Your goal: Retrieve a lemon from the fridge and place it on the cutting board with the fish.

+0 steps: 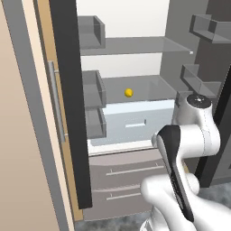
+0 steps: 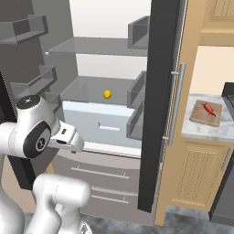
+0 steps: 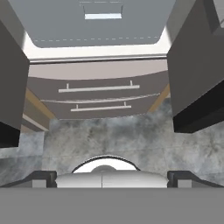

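My claw [image 3: 112, 177] hangs released, jaws spread wide with nothing between them, pointing down at the fridge's [image 1: 135, 45] two lower drawers [image 3: 98, 89] and the mottled grey floor [image 3: 109, 140]. The fridge doors stand open. The lemon [image 1: 129, 92] sits alone on the glass shelf [image 1: 149, 85], at about eleven o'clock from my arm in the left base view. Over at three o'clock in the right base view, the fish [image 2: 209, 109] lies on the cutting board [image 2: 199, 116] on the marble counter [image 2: 205, 130].
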